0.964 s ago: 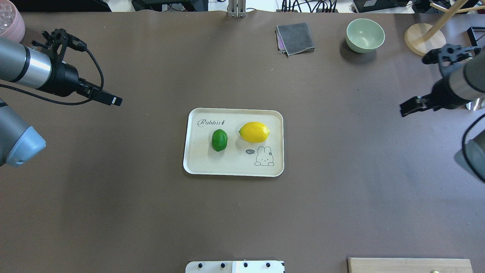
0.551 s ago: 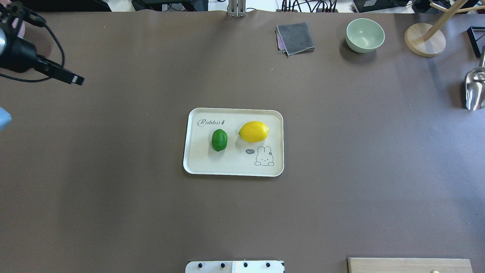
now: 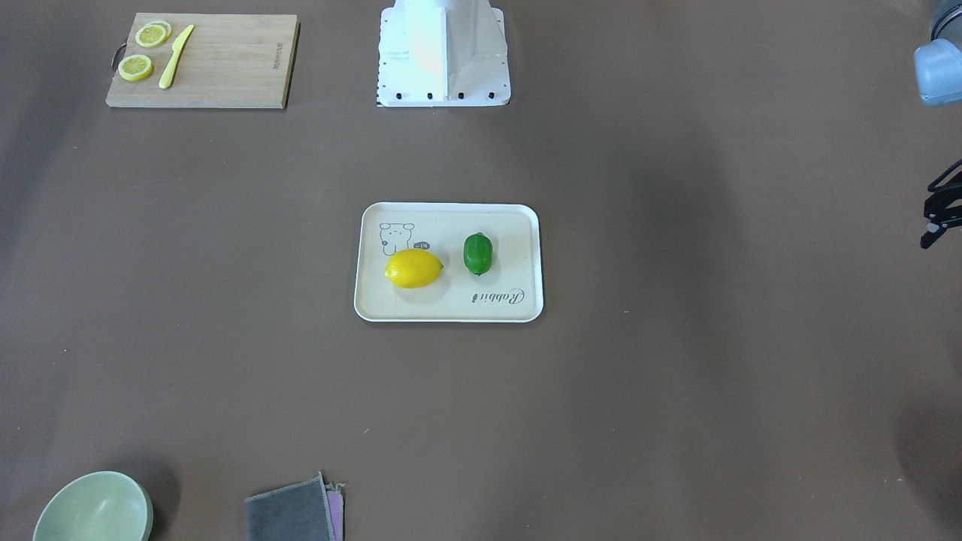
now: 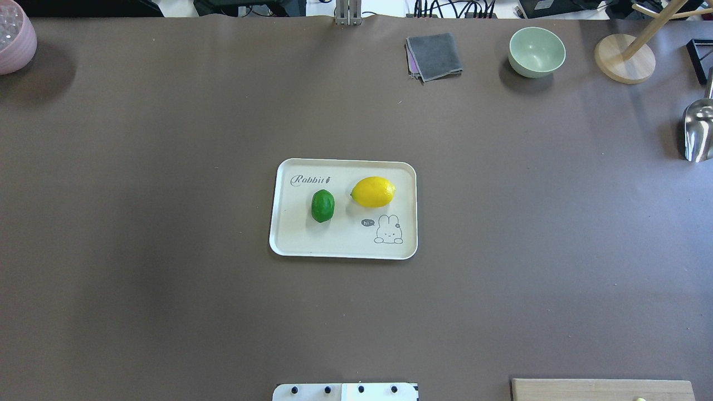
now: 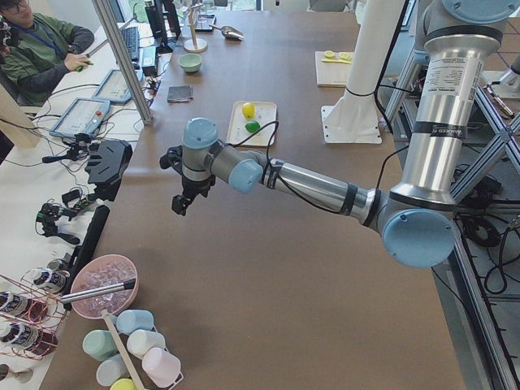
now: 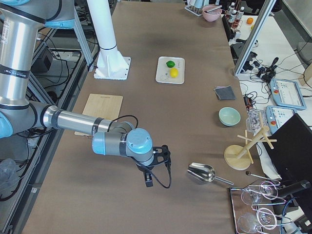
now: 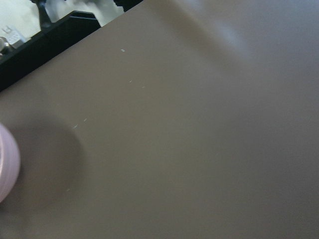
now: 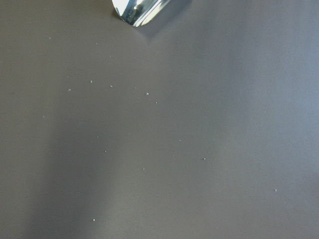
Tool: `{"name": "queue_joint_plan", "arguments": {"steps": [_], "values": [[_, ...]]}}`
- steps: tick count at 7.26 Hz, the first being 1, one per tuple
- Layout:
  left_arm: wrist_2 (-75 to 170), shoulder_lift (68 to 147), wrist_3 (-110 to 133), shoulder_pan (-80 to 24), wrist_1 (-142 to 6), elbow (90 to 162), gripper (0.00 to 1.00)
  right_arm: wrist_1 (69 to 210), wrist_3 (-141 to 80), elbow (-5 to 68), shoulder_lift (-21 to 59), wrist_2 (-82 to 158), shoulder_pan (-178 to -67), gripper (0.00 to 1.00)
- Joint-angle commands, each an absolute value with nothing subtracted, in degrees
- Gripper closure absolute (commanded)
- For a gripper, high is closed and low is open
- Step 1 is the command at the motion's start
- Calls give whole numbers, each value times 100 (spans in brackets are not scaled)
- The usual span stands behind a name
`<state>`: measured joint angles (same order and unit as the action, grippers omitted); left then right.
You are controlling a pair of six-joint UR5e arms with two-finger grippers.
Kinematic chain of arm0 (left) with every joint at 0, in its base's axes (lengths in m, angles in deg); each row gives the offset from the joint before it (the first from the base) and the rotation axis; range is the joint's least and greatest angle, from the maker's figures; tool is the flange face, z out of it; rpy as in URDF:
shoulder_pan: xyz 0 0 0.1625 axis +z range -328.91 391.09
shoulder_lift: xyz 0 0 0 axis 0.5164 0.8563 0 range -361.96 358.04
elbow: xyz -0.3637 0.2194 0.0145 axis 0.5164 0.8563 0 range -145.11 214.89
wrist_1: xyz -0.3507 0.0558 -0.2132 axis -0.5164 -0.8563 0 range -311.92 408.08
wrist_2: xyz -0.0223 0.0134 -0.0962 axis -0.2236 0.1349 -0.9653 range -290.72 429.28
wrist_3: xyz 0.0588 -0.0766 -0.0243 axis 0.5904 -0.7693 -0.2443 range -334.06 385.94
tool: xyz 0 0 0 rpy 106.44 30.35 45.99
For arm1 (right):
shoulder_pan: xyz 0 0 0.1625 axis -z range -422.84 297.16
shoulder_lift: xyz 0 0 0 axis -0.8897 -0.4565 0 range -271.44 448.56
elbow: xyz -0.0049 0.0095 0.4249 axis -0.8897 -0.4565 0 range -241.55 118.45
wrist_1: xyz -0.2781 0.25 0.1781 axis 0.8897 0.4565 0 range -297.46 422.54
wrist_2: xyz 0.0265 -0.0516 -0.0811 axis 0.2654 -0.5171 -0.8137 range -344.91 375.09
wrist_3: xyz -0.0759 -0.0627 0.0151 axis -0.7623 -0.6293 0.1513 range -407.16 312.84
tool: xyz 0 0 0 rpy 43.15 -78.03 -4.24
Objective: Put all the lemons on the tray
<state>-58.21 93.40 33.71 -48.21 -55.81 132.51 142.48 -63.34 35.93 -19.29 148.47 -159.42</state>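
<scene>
Well apart from tray (image 4: 289,236), yellow lemon (image 4: 373,192), green lemon (image 4: 322,205): bowl (image 4: 536,51), cloth (image 4: 435,55), scoop (image 4: 697,131); left gripper (image 5: 178,206), right gripper (image 6: 148,181) finger spread unclear.

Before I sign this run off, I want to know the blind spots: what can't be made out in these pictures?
- left gripper: front-facing view, cut off by the right edge; open or shut unclear.
- right gripper: seen only in exterior right view, too small; state unclear.
- cutting board: overhead view, cut off by the bottom edge.
- pink bowl: overhead view, cut off by the left edge.
</scene>
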Motion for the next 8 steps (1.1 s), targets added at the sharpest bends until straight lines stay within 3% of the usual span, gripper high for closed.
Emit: {"name": "queue_joint_plan", "arguments": {"steps": [1,3,4,6,8], "values": [[-5474,8754,3552,-5020,-5851,12964,1,14017,-6333,3312,-1972,14912,-16039,0],[-6005,8332,3517,-5579,-5262,12850,1,13456,-6359,2943,-2007,14956,-16039,0],[-6349,8382,3586,-6027,-4395,12998,1,13453,-6298,2906,-1999,14913,-16039,0],[-6152,8278,3578,-6049,-4149,13096,1,13950,-6254,3081,-1877,14860,-16048,0],[-6115,8102,3569,-6058,-4140,13463,1,15579,-6262,4270,-1893,14851,-16040,0]]}}
